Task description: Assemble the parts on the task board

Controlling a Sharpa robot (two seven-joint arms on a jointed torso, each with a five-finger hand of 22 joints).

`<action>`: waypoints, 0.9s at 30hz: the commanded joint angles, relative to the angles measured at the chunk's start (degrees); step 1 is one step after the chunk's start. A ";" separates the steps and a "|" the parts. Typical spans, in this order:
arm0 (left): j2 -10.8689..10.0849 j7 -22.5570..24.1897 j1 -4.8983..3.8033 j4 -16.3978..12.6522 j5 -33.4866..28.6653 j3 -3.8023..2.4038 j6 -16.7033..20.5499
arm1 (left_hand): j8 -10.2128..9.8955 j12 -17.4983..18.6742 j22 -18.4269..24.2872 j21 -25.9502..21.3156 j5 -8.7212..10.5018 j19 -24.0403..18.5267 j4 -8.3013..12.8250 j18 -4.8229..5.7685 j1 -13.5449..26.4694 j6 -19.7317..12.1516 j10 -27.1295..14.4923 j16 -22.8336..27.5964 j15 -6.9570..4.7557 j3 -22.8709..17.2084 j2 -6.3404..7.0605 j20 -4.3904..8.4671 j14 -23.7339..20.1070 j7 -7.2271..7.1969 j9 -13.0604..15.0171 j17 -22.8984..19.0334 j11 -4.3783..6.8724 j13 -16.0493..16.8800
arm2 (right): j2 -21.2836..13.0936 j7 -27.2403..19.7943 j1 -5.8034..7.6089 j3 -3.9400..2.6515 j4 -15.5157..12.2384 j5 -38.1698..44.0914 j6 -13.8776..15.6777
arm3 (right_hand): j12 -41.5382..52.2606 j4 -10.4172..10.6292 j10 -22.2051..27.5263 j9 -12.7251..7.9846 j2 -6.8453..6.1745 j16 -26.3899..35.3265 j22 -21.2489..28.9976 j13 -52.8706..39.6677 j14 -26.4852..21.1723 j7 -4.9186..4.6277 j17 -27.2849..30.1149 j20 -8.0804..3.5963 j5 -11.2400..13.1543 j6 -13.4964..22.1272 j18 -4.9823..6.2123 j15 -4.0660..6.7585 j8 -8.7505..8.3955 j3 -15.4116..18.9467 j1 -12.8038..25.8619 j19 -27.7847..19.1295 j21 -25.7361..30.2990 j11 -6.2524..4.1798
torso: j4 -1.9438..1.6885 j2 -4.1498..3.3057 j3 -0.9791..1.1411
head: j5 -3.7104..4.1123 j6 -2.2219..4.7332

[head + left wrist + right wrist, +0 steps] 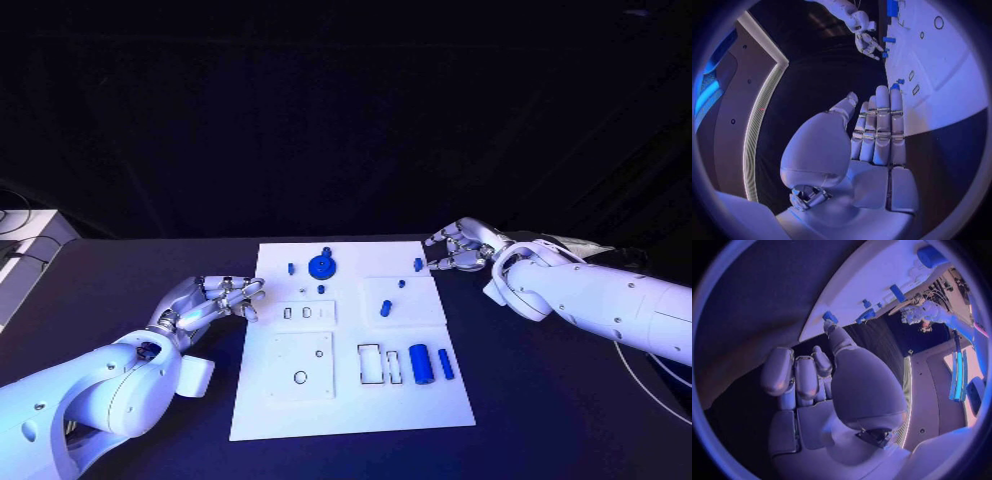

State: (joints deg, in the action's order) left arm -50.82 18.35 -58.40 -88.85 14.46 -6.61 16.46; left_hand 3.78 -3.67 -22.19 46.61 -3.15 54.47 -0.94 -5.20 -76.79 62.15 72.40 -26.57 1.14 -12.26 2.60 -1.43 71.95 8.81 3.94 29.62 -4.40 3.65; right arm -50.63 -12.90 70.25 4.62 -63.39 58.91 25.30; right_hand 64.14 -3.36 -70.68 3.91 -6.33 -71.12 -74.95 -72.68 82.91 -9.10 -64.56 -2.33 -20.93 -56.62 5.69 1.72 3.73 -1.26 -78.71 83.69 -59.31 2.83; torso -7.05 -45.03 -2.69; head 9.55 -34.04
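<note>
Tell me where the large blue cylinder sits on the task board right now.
In the head view the large blue cylinder lies on the task board, in its near right part, between a rectangular outlined slot on its left and a thinner blue rod on its right.

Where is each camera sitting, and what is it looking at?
Head view: up on the robot's head, looking down at the white plastic task board; both white arms show.
Left wrist view: behind the left robot hand, facing the board's edge.
Right wrist view: behind the right robot hand, facing the board.
Shared: both wrist views show the board, and each shows the other hand.
</note>
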 commanded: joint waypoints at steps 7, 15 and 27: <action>0.12 0.91 0.05 -0.07 0.31 -0.06 -1.02 | 0.01 -0.04 0.10 -0.19 0.10 0.03 -0.09 -0.52 -0.16 -0.27 -0.42 0.08 -0.11 0.34 -0.24 0.23 -0.10 -0.16 -0.04 0.01 -0.24 0.01 | 0.90 0.41 -0.66 0.05 1.19 -2.47 -5.30 | 0.50 -1.12 -0.42 -0.03 1.20 -0.04 -7.91 -0.24 0.20 0.00 -0.14 0.02 -0.54 -1.03 0.92 -0.06 -0.04 -0.11 0.49 3.58 -0.24 -0.11 | -0.10 0.06 0.00 | -0.22 -0.44; 0.14 0.84 0.06 -0.10 0.31 -0.06 -1.05 | 0.02 -0.02 0.11 -0.19 0.11 0.01 -0.09 -0.54 -0.16 -0.29 -0.67 0.07 -0.08 0.34 -0.29 0.22 -0.11 -0.14 -0.04 0.01 -0.30 0.00 | 1.58 1.51 -0.81 0.06 1.22 -1.49 -4.99 | 0.91 -1.15 -0.89 -0.06 2.01 -0.12 -7.94 -0.55 0.25 0.16 -0.24 -0.10 -0.64 -1.72 0.88 0.06 -0.06 -0.62 1.29 3.65 -0.41 -0.25 | -0.07 0.06 -0.08 | -0.37 -0.70; 0.03 0.72 0.08 0.00 0.31 -0.06 -1.06 | 0.02 -0.04 0.11 -0.15 0.10 0.00 -0.08 -0.58 -0.18 -0.31 -0.76 0.04 -0.07 0.34 -0.35 0.17 -0.14 -0.14 -0.03 0.02 -0.31 0.00 | 2.17 1.89 -1.25 0.06 1.24 -0.35 -5.88 | 1.04 -1.54 -1.09 -0.06 2.20 -0.13 -7.96 -0.73 0.27 0.28 -0.26 -0.19 -0.62 -2.24 0.80 0.17 -0.05 -0.95 1.57 3.64 -0.55 -0.32 | -0.13 0.10 -0.10 | -0.99 -1.15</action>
State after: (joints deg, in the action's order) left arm -50.84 18.42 -58.33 -88.78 14.57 -6.62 16.40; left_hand 3.78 -3.66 -22.14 46.60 -3.15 54.47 -0.94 -5.20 -76.79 62.14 71.98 -26.57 1.13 -12.26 2.60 -1.42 71.95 8.81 3.94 29.62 -4.82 3.64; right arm -48.58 -11.22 69.19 4.61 -62.10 57.47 21.05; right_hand 64.87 -4.90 -71.44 3.91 -4.60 -71.12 -74.93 -73.33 82.92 -8.79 -64.75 -2.32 -21.21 -58.38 5.58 1.72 3.73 -2.00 -77.44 83.68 -59.52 2.55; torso -7.14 -44.95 -2.75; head 8.66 -35.09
